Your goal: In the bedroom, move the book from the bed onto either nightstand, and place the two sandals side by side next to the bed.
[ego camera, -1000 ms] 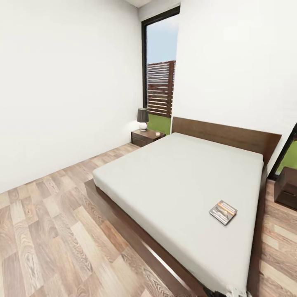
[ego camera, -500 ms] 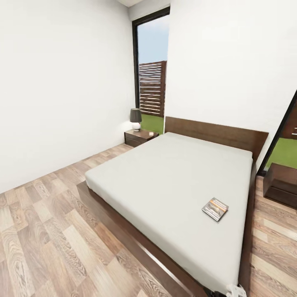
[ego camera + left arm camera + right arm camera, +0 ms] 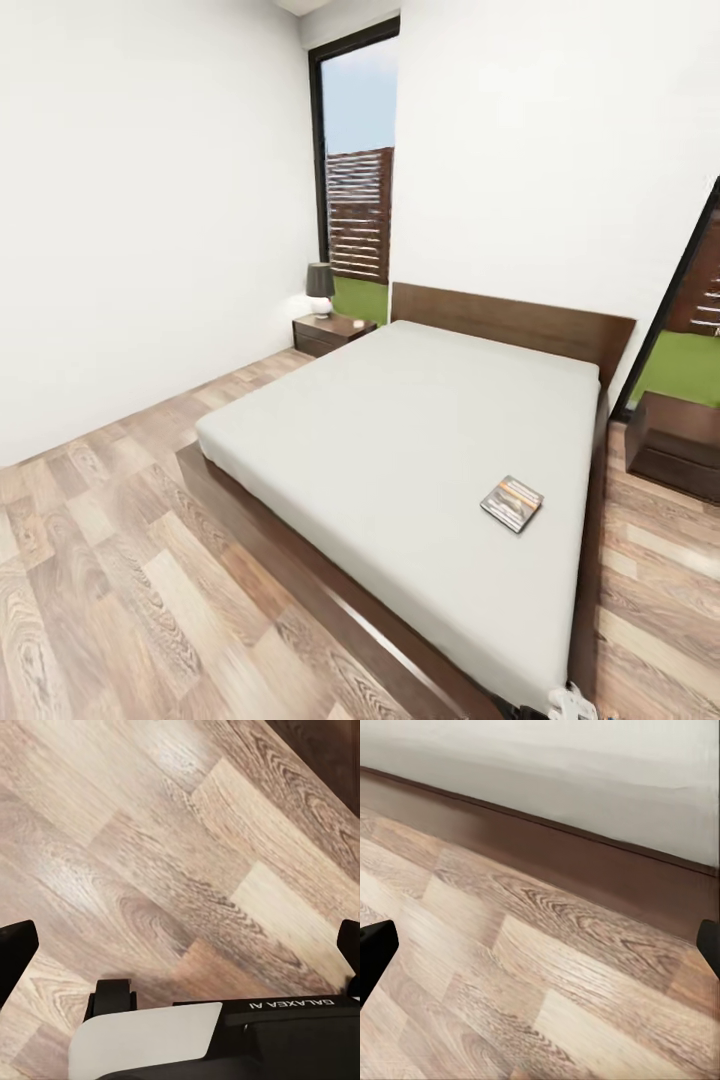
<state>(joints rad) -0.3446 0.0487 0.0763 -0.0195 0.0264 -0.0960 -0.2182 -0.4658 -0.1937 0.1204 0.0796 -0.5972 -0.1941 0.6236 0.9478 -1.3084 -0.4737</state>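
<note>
A thin dark book (image 3: pixel 512 503) with an orange band is lying flat on the pale bed (image 3: pixel 400 420). Both grippers' fingers (image 3: pixel 15 952) (image 3: pixel 375 945) are being held wide over the floor (image 3: pixel 110 560).

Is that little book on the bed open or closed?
Closed: the book lies flat on the bed, its dark cover with an orange band facing up.

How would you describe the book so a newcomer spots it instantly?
Find the bed with its pale mattress and dark headboard. Nearer the foot, by the side facing the right-hand nightstand, lies the book, flat. It is the one dark item on the mattress, with an orange band.
</note>
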